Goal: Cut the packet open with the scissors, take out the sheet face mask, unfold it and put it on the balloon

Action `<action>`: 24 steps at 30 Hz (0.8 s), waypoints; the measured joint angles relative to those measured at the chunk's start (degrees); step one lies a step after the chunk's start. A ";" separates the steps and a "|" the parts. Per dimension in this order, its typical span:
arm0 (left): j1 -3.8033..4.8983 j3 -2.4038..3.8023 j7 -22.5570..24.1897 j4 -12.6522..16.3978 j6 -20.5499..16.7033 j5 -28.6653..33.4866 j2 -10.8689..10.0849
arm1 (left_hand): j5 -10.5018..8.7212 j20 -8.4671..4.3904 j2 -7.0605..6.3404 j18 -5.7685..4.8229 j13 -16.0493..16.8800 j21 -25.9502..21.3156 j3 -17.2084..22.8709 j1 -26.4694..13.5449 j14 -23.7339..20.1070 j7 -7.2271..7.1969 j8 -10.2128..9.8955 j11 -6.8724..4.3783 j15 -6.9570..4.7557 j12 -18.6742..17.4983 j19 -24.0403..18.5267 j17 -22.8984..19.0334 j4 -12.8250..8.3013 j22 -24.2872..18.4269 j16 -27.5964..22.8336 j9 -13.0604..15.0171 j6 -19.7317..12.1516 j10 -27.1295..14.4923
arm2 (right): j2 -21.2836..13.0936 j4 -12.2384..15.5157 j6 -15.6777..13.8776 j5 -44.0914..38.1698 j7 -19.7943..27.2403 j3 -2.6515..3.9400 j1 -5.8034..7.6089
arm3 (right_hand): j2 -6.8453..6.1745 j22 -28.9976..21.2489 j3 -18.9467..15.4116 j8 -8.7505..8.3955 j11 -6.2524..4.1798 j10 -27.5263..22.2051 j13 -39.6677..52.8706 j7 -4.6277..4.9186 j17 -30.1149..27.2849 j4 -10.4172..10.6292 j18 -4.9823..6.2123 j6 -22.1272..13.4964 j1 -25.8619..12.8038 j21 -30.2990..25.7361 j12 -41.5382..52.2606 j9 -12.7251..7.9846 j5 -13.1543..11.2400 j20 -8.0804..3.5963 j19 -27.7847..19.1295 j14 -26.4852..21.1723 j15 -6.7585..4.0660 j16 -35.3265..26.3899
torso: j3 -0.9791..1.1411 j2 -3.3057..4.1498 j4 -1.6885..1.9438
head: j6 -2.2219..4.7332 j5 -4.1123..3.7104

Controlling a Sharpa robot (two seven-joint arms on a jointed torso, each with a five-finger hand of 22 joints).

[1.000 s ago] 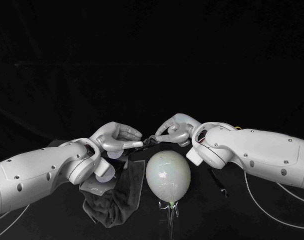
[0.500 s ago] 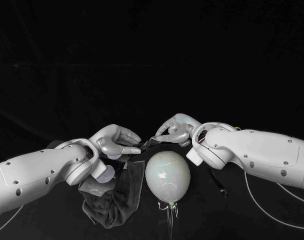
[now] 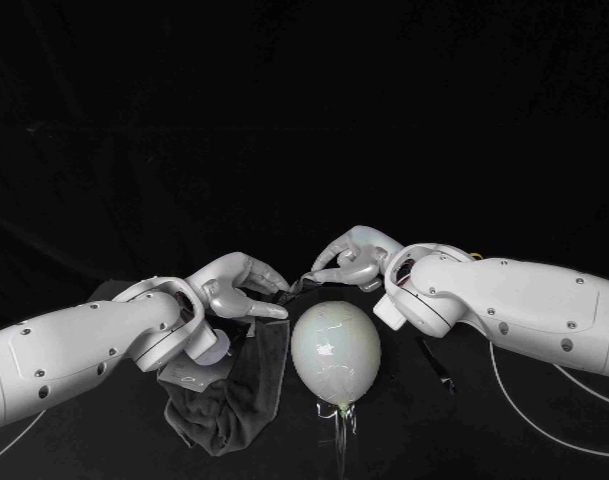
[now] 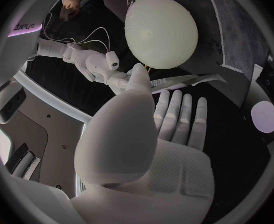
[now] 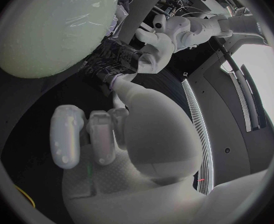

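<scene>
A pale balloon [image 3: 336, 349] lies on the black table between my arms, knot toward me; it also shows as balloon [image 4: 160, 32] and balloon [image 5: 52, 30]. Just beyond its far end my right hand [image 3: 347, 259] pinches a dark, wet-looking sheet mask [image 5: 114, 59] between thumb and finger. In the left wrist view a pale strip [image 4: 188, 80] runs from the right hand [image 4: 106, 67] past my own fingertips. My left hand [image 3: 241, 285] sits close beside the mask with straight, spread fingers [image 4: 177, 115] and a raised thumb, holding nothing that I can see.
Crumpled dark cloth [image 3: 222, 402] lies under my left forearm, left of the balloon. A pale round disc [image 3: 215, 350] sits beside it, also seen as a disc [image 4: 263, 117]. A thin white cable [image 3: 542, 425] trails on the table under my right arm.
My left hand's fingers have stayed part open. The right hand and the balloon have stayed put.
</scene>
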 measured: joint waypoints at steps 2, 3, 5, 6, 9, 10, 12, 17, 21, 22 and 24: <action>0.00 0.00 -0.15 0.11 -0.09 -0.69 0.05 | 0.00 0.07 -0.05 0.00 0.04 0.00 -0.43 -0.06 0.23 0.18 0.53 -0.24 -0.23 0.56 0.07 0.00 -0.02 0.00 0.66 0.22 0.84 0.24 | 0.05 -0.03 -0.03 -0.03 -0.05 0.00 0.00 | -0.07 0.00 0.00 0.00 0.00 0.00 0.00 0.00 0.00 0.00 0.00 -0.01 -0.07 0.00 -0.01 0.01 0.05 0.01 -0.01 0.00 0.00 0.00 | 0.00 0.00 0.01 | -0.01 -0.03; -0.01 0.00 -0.25 0.15 -0.16 -0.99 0.08 | 0.00 0.12 -0.04 0.00 0.11 0.00 -0.43 -0.07 0.41 0.25 0.75 -0.45 -0.41 0.78 0.37 0.00 -0.02 0.00 0.89 0.28 1.16 0.45 | 0.07 -0.04 -0.04 -0.04 -0.07 0.00 0.00 | -0.08 0.00 0.00 0.00 0.00 0.00 -0.01 0.00 0.00 0.00 0.00 -0.01 -0.07 0.00 -0.01 0.01 0.18 0.01 -0.01 0.00 0.00 0.00 | -0.01 0.00 0.01 | 0.00 -0.04; -0.02 -0.01 -0.39 0.19 -0.38 -1.43 0.14 | 0.00 0.11 1.44 0.00 0.32 0.05 -0.10 0.11 1.43 0.42 1.56 -0.97 -0.88 1.52 1.63 0.07 -0.26 0.01 1.68 0.59 2.50 1.69 | 0.09 -0.05 -0.06 -0.05 -0.10 0.00 0.00 | -0.08 0.00 0.00 -0.01 0.00 -0.01 -0.01 0.01 0.00 0.00 0.00 -0.02 -0.07 0.00 -0.01 0.02 0.26 0.01 -0.02 0.00 0.00 0.00 | 0.00 -0.01 0.02 | 0.05 -0.05; -0.03 -0.01 -0.49 0.19 -0.62 -1.71 0.19 | 0.00 0.03 2.52 0.00 0.42 0.29 0.42 0.48 2.10 0.61 2.08 -1.27 -1.12 1.99 2.10 0.18 -0.32 0.04 2.19 0.75 3.32 2.42 | 0.10 -0.05 -0.07 -0.07 -0.13 0.00 0.00 | -0.08 -0.01 0.00 -0.02 0.00 -0.01 -0.01 0.01 -0.01 0.00 0.00 -0.02 -0.07 0.00 -0.01 0.03 0.27 0.02 -0.02 0.00 0.00 0.00 | 0.00 -0.01 0.01 | 0.08 -0.05; -0.04 -0.01 -0.63 0.14 -1.38 -2.01 0.32 | 0.00 -0.09 6.68 0.00 0.77 1.18 2.60 2.76 4.51 -0.76 3.88 -2.88 -2.45 3.52 3.86 0.70 -0.58 0.32 3.86 1.34 6.43 5.04 | 0.10 -0.05 -0.08 -0.09 -0.18 0.00 0.00 | -0.09 -0.02 0.00 -0.04 0.00 -0.01 -0.02 -0.03 -0.05 0.00 0.00 -0.12 -0.08 -0.01 -0.01 0.32 0.27 0.02 -0.03 -0.01 0.00 -0.01 | 0.01 -0.02 0.00 | 0.13 -0.07; -0.04 -0.02 -0.65 0.08 -1.78 -2.01 0.36 | 0.00 -0.17 7.65 0.00 0.83 1.42 3.16 3.45 5.19 -1.22 4.24 -3.23 -2.87 3.83 4.35 0.83 -0.62 0.42 4.29 1.42 7.14 5.78 | 0.09 -0.04 -0.08 -0.11 -0.21 0.00 0.00 | -0.20 -0.03 0.00 -0.04 0.00 -0.01 -0.04 -0.02 -0.05 0.00 0.00 -0.11 -0.19 -0.01 -0.01 0.32 0.27 0.03 -0.03 -0.01 0.01 -0.01 | 0.01 -0.02 0.00 | 0.14 -0.08; -0.05 -0.02 -0.65 0.02 -2.45 -1.99 0.40 | 0.00 -0.38 10.63 0.08 0.85 2.45 5.50 6.40 7.89 -2.36 5.35 -4.45 -4.02 4.53 6.23 1.20 -0.80 0.82 5.70 1.64 9.52 8.08 | 0.07 0.00 -0.07 -0.12 -0.25 0.00 0.00 | -0.23 -0.04 0.00 -0.06 0.01 -0.01 -0.05 0.07 -0.05 0.00 0.00 -0.03 -0.22 -0.01 0.10 0.33 0.27 0.03 -0.04 -0.01 0.01 -0.01 | 0.01 -0.02 -0.02 | 0.16 -0.09; -0.05 -0.01 -0.58 -0.19 -4.39 -1.68 0.45 | -0.21 -1.04 12.69 3.21 0.81 5.15 9.77 9.67 13.28 -3.27 6.74 -6.27 -5.84 5.82 10.57 1.47 -1.12 1.88 7.91 1.89 11.46 13.56 | -0.04 0.10 -0.03 -0.17 -0.37 0.00 0.00 | -0.23 -0.04 0.00 -0.10 0.01 -0.01 -0.05 0.15 -0.04 0.00 0.00 0.03 -0.22 -0.02 0.22 0.33 0.27 0.04 -0.05 -0.09 0.09 -0.03 | 0.01 -0.02 -0.02 | 0.19 -0.13; -0.06 -0.01 -0.55 -0.20 -5.58 -1.39 0.46 | -0.30 -1.39 12.55 4.10 0.92 6.71 11.57 9.86 15.18 -3.29 7.39 -7.02 -6.76 6.27 11.92 1.46 -1.02 2.75 8.42 1.94 11.44 15.25 | -0.13 0.16 0.04 -0.26 -0.49 0.00 0.00 | -0.23 -0.03 0.23 0.15 0.01 -0.02 -0.02 0.20 -0.04 -0.23 0.00 -0.01 -0.22 0.23 0.22 0.33 0.26 0.04 -0.06 -0.09 0.09 -0.15 | 0.01 -0.02 -0.03 | 0.15 -0.15; -0.06 -0.01 -0.54 -0.20 -5.87 -1.30 0.46 | -0.39 -1.39 12.55 4.10 0.98 6.72 11.72 9.86 15.19 -3.30 7.38 -7.06 -6.77 6.27 11.92 1.43 -1.02 2.81 8.42 1.94 11.44 15.29 | -0.16 0.16 0.08 -0.33 -0.53 0.00 0.00 | -0.23 -0.03 0.23 0.21 0.01 -0.02 -0.02 0.21 -0.04 -0.23 0.00 -0.02 -0.22 0.23 0.22 0.33 0.26 0.04 -0.06 -0.09 0.09 -0.18 | 0.01 -0.02 -0.04 | 0.15 -0.15; -0.06 -0.01 -0.51 -0.18 -6.24 -1.18 0.46 | -0.47 -1.40 12.26 4.09 1.00 7.11 12.10 10.16 15.58 -3.47 7.39 -7.06 -6.75 6.27 11.92 1.30 -0.95 2.97 8.42 1.94 11.61 15.29 | -0.20 0.16 0.16 -0.48 -0.60 0.00 0.00 | -0.23 -0.02 0.23 0.23 0.01 -0.02 0.00 0.24 -0.03 -0.23 0.00 -0.05 -0.22 0.23 0.22 0.33 0.25 0.04 -0.06 -0.09 0.09 -0.18 | 0.01 -0.02 -0.04 | 0.14 -0.15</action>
